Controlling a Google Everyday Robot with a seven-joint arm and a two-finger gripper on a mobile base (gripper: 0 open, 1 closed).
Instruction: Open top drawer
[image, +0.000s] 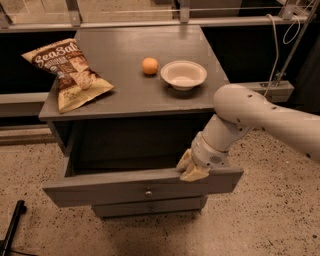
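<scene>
The grey cabinet's surface (130, 87) overhangs the top drawer (100, 190), which stands pulled well out below it with its round knob (148, 192) facing front. The white arm (260, 112) reaches in from the right, and its claw (190, 167) rests on the drawer front's upper edge; it is clenched. On the surface lie a chip bag (70, 70), a white bowl (183, 75) and an orange (149, 65).
</scene>
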